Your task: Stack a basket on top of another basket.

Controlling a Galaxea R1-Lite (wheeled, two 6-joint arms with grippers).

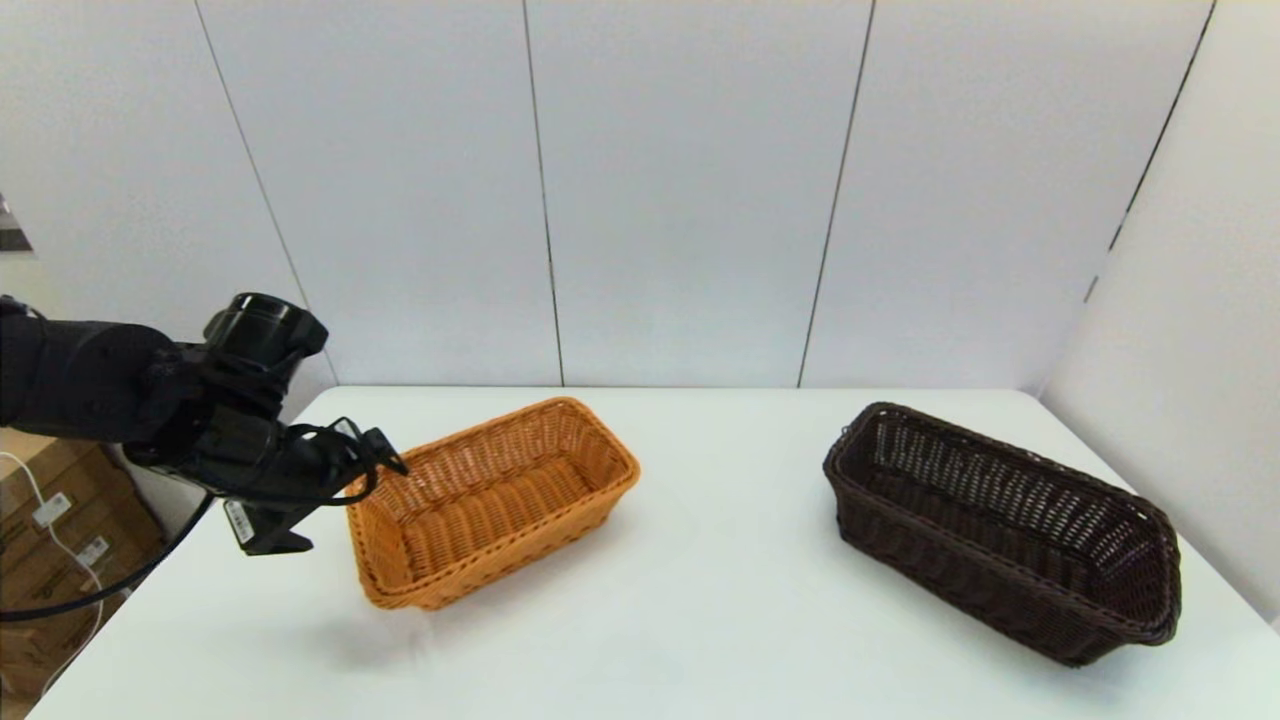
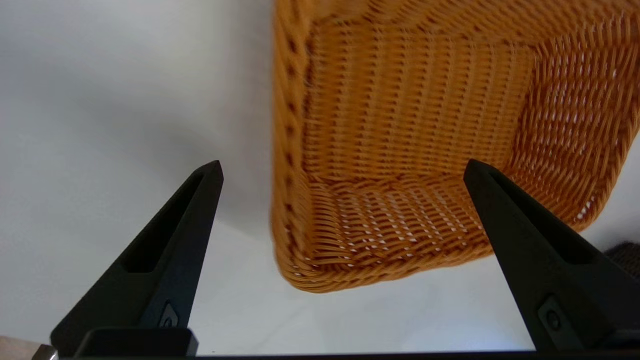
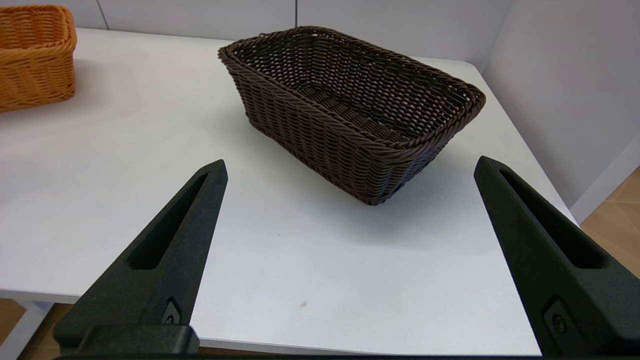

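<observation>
Left wrist view: the left tool [image 2: 342, 172] hangs released over the near end of the orange-tan basket [image 2: 425, 150], touching nothing. The right tool [image 3: 350, 167], also released, waits off the tabletop [image 1: 720, 600] edge. The dark brown basket [image 1: 1000, 530] sits well apart on the right; both baskets hold nothing.

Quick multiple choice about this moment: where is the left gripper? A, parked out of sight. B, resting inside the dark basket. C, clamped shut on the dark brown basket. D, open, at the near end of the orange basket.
D: the left gripper has its fingers spread wide at the near end of the orange-tan basket, gripping nothing, while the dark brown basket sits apart on the robot's right.
</observation>
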